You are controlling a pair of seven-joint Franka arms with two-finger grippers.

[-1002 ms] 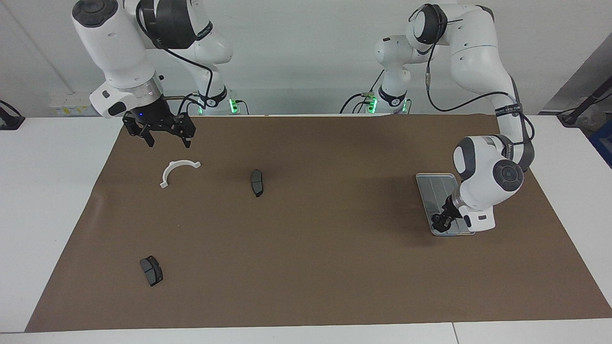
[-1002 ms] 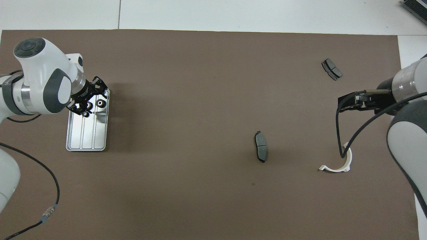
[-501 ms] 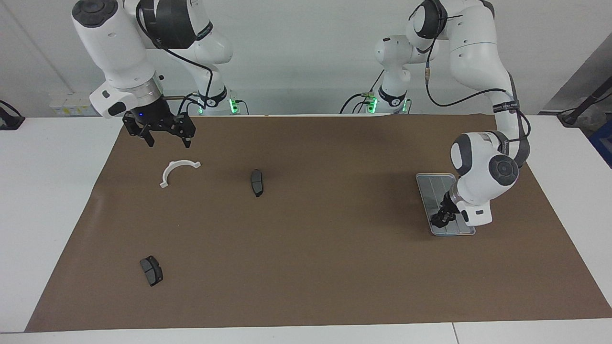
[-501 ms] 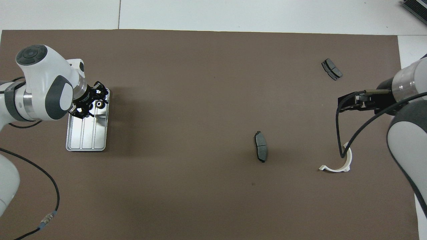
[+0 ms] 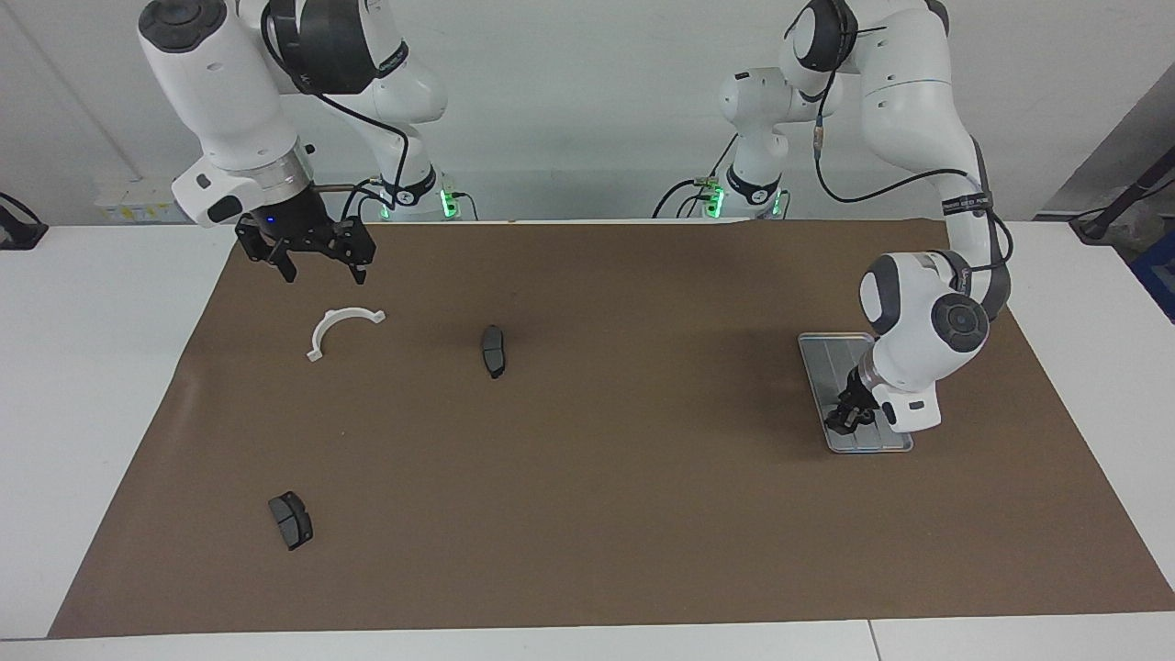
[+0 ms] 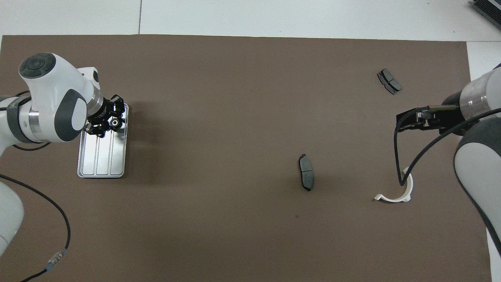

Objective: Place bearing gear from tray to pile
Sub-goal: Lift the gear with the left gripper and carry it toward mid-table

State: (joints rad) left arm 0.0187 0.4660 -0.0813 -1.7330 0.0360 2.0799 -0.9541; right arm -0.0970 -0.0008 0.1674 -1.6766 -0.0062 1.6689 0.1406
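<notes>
bright, even room light from above, soft faint shadows on the brown mat (image 5: 587,514), hard glare off the tray (image 6: 101,156), green lamps glowing at both arm bases, everything sharp

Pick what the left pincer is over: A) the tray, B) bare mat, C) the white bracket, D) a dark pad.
A: the left pincer is down at the silver tray, at the end farther from the robots, where a small bearing gear shows at its tips; the right pincer waits above the white bracket.
</notes>
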